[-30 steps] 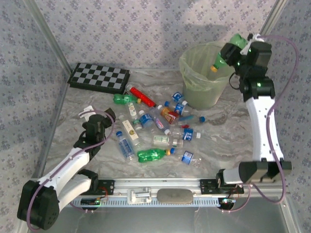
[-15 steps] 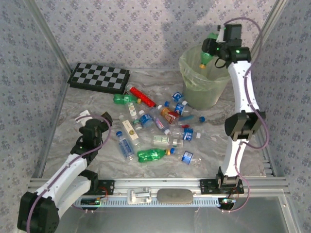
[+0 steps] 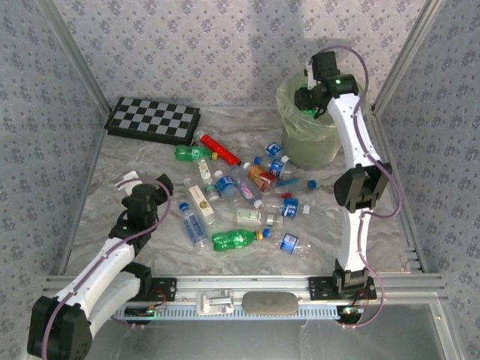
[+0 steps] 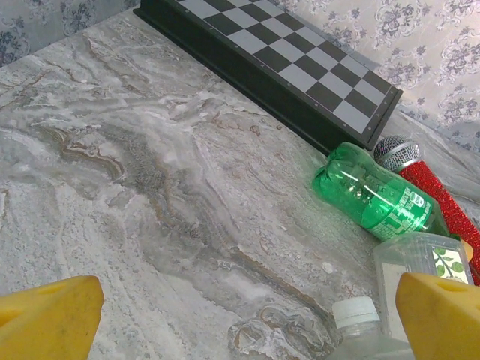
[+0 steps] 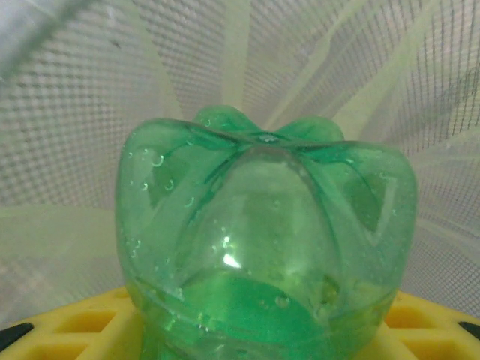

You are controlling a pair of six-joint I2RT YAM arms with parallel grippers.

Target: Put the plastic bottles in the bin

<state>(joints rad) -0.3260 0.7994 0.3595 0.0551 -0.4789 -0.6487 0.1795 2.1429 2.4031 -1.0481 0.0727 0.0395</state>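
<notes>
Many plastic bottles lie scattered mid-table: a green bottle point(image 3: 238, 239) near the front, another green bottle point(image 3: 191, 153) by the checkerboard, an orange-labelled one point(image 3: 260, 177), and several clear ones with blue caps. My right gripper point(image 3: 307, 97) hangs over the mouth of the pale green bin point(image 3: 319, 142). In the right wrist view a green bottle point(image 5: 262, 225) sits base-first between the yellow fingers of this gripper point(image 5: 262, 330), with the bin's liner behind it. My left gripper point(image 3: 150, 196) stands open above bare table, left of the pile. Nothing lies between the fingers of the left gripper point(image 4: 244, 315).
A black-and-white checkerboard point(image 3: 153, 120) lies at the back left, with a red microphone point(image 3: 220, 148) beside it. In the left wrist view the green bottle point(image 4: 375, 193), the microphone point(image 4: 420, 169) and a white-capped clear bottle point(image 4: 360, 315) lie to the right. Patterned walls enclose the table.
My right arm swung left from the bin's right rim to over its mouth, carrying the green bottle. The left arm shifted only slightly.
</notes>
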